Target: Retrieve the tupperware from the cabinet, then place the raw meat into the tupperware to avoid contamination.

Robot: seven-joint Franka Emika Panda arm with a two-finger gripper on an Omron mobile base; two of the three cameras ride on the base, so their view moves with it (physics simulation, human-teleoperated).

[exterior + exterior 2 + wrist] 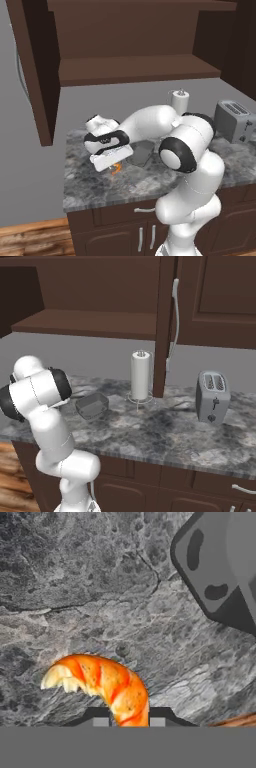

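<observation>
Grey tupperware [92, 405] on counter — shrimp [102, 684] in gripper [129, 721].

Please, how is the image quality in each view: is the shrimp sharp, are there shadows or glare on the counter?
Hand view: shrimp close, soft-edged, between the shut gripper tips; tub corner blurry. Left base view: counter evenly lit, no glare, shrimp tiny under the hand. Right base view: faint shadow under the tub, cabinet interior dark.
</observation>
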